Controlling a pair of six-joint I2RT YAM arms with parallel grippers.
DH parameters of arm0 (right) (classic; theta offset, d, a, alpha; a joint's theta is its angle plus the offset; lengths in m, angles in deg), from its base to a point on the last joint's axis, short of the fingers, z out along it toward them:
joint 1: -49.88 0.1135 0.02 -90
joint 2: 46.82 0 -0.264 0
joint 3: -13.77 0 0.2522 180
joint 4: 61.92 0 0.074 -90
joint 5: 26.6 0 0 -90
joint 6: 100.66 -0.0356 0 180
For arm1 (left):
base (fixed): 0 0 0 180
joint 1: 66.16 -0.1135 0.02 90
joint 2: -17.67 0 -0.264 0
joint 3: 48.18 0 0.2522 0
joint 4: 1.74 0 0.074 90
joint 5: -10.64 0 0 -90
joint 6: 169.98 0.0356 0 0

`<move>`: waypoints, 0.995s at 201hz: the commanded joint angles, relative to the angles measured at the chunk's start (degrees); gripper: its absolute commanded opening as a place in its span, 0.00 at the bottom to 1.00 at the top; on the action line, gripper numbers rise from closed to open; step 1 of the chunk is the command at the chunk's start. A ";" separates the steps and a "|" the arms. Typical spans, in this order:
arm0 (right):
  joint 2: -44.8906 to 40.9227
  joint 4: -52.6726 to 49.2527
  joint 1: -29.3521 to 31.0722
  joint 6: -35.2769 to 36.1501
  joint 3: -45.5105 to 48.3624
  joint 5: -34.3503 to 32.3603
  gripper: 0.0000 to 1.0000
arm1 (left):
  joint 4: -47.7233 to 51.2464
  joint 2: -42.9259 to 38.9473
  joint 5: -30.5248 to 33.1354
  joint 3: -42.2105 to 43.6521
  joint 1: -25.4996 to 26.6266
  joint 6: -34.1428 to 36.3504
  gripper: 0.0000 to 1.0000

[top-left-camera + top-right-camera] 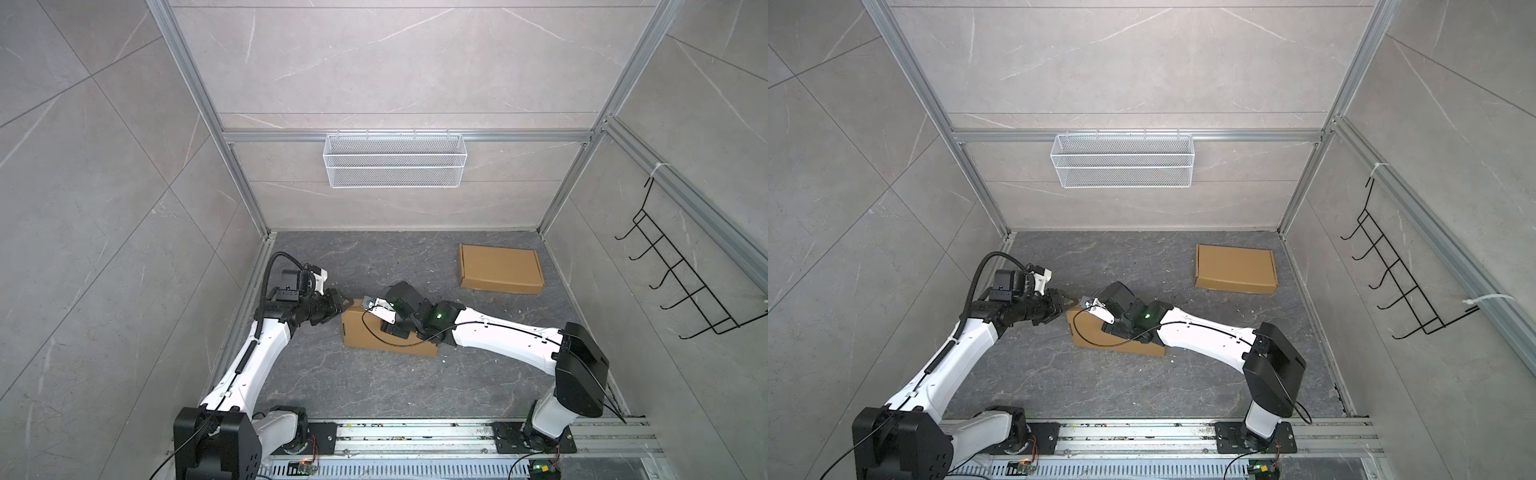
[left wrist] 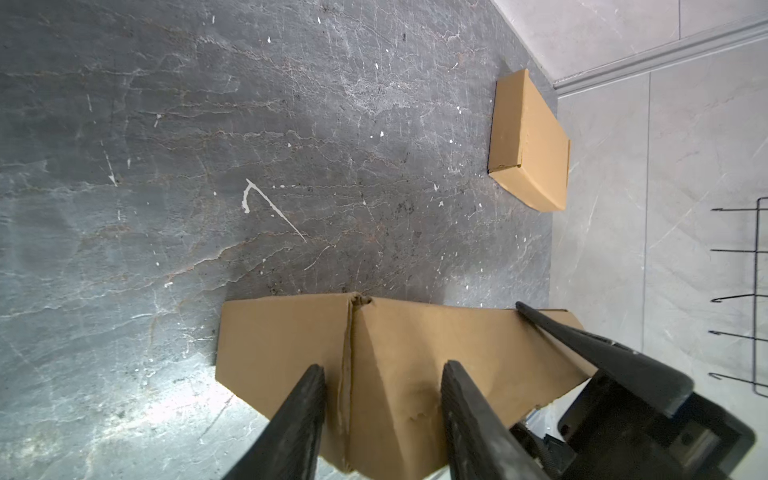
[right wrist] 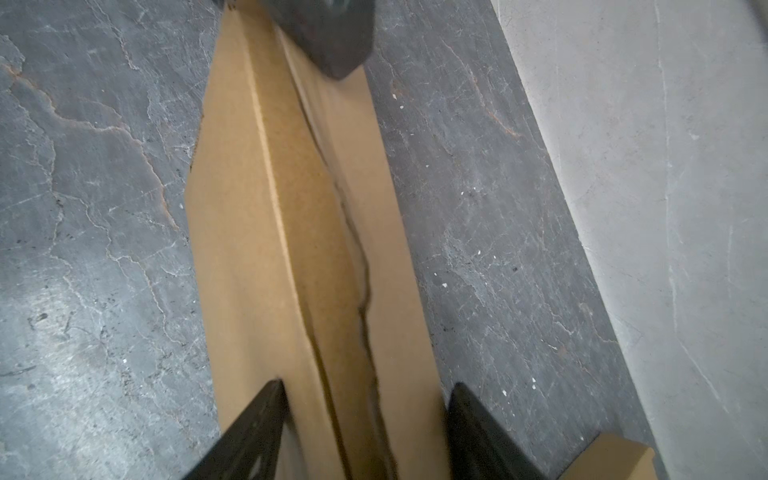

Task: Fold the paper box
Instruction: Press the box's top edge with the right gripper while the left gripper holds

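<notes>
The brown paper box [image 1: 365,336] [image 1: 1092,332] lies mid-floor, partly folded, with a long seam open along its top [image 3: 357,257]. My left gripper [image 1: 343,301] [image 1: 1069,301] is at the box's left end. Its jaws stand open [image 2: 384,374] over a corner crease of the cardboard [image 2: 282,332]. My right gripper [image 1: 388,328] [image 1: 1108,328] reaches over the middle of the box from the right. In the right wrist view its fingers stand wide apart [image 3: 365,388] on either side of the seam. Whether they press the cardboard does not show.
A second brown box [image 1: 500,268] [image 1: 1235,268] [image 2: 528,141], closed flat, lies at the back right near the wall. A white wire basket [image 1: 394,160] hangs on the back wall. A black hook rack [image 1: 681,270] hangs on the right wall. Walls close in the floor on three sides.
</notes>
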 commanded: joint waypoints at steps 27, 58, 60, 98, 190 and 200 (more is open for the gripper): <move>1.99 -3.05 -0.10 -1.32 2.53 -2.48 0.63 | 4.72 -3.68 3.60 4.77 -0.19 1.98 0.38; 2.35 -2.86 0.07 -1.33 2.48 -2.58 0.63 | 4.85 -4.12 4.02 3.09 -0.18 1.56 0.39; 2.45 -2.84 0.03 -1.33 2.51 -2.59 0.63 | 4.89 -4.15 4.05 2.99 -0.19 1.58 0.40; 2.70 -2.54 0.16 -1.39 3.16 -2.74 0.63 | 6.52 -4.39 5.15 -2.58 -0.19 1.63 0.48; 2.72 -2.29 0.22 -1.39 3.28 -3.09 0.63 | 7.58 2.15 4.50 -9.72 -0.10 6.11 0.35; 2.77 -2.29 0.20 -1.42 3.23 -3.18 0.63 | 7.98 2.30 4.40 -9.94 -0.10 6.43 0.32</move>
